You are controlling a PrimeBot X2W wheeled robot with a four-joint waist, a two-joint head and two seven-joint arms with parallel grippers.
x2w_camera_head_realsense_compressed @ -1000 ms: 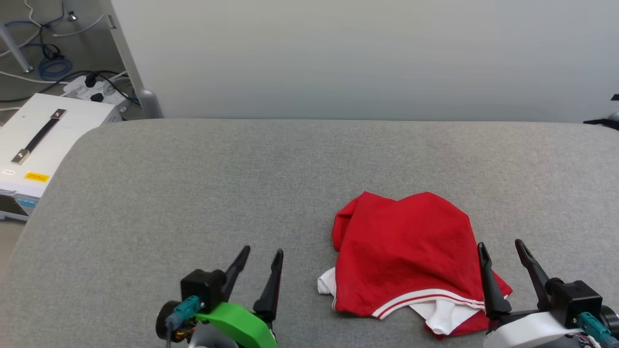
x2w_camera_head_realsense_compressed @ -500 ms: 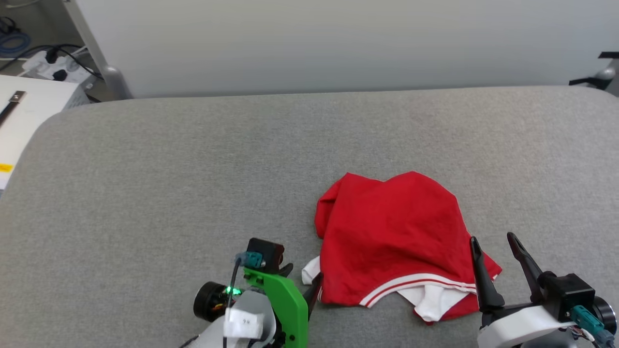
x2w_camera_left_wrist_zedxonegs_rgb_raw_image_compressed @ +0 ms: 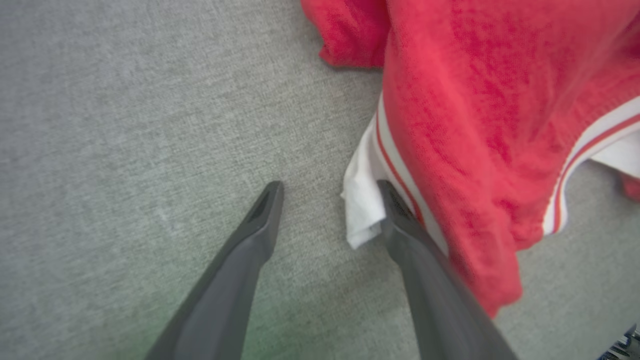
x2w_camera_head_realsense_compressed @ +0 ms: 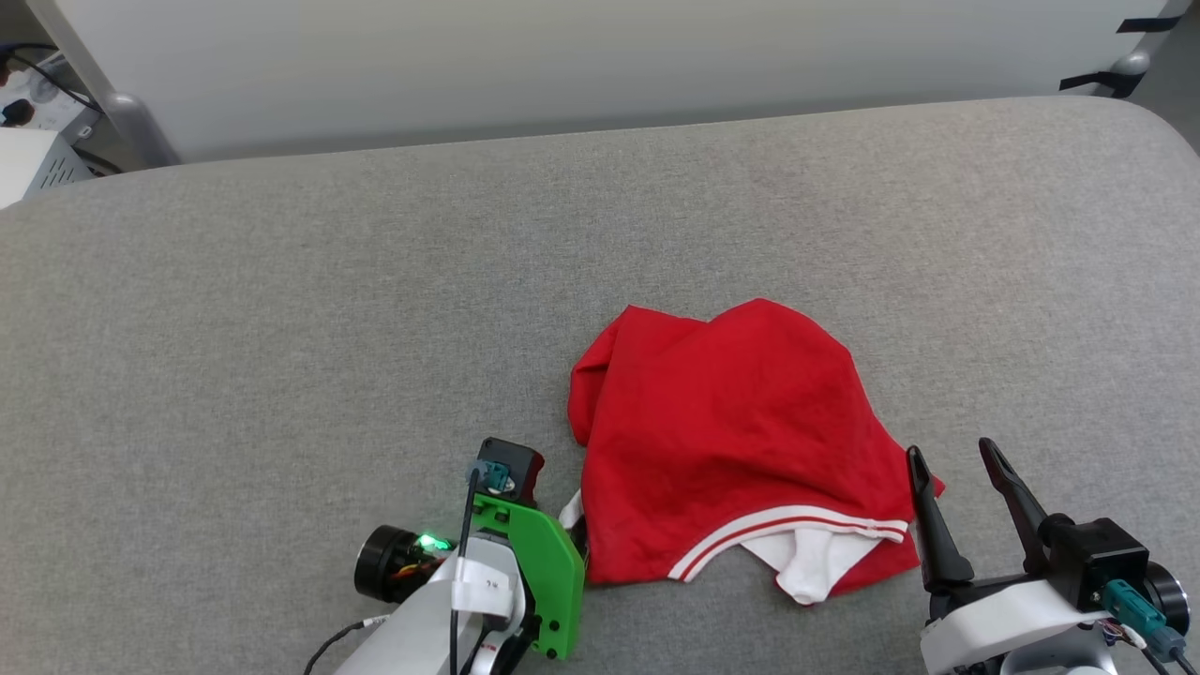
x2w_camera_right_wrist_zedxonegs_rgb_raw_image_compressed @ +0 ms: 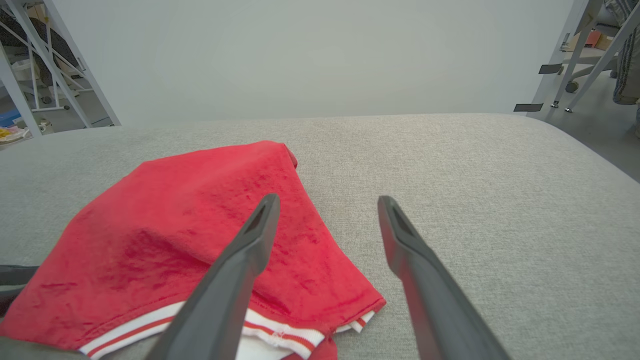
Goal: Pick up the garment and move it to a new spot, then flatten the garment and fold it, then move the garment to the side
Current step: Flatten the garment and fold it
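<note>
Left gripper (x2w_camera_left_wrist_zedxonegs_rgb_raw_image_compressed: 329,190): fingers spread wide, holding nothing, pointed down at the grey cloth-covered surface (x2w_camera_head_realsense_compressed: 281,328). In the left wrist view a white sleeve corner (x2w_camera_left_wrist_zedxonegs_rgb_raw_image_compressed: 362,210) lies between the two fingers, right up against the finger at the right of the frame; whether they touch cannot be told. In the head view this gripper sits at lower centre-left, its fingers mostly hidden under a green bracket (x2w_camera_head_realsense_compressed: 534,572), just beside the garment's lower left edge. Right gripper (x2w_camera_head_realsense_compressed: 952,452): fingers wide apart, holding nothing, lower right of the head view, pointing up the frame. Its left finger stands at the garment's right-hand edge; contact cannot be told. Garment (x2w_camera_head_realsense_compressed: 722,422): red, crumpled in a loose heap, at the centre of the head view and slightly to the right, resting on the grey surface between the two grippers. Red-and-white striped trim (x2w_camera_head_realsense_compressed: 778,525) runs along its lower edge, with white fabric showing beneath. No lettering shows. Pale wall panel (x2w_camera_head_realsense_compressed: 562,66): across the top of the head view, behind the surface's far edge.
</note>
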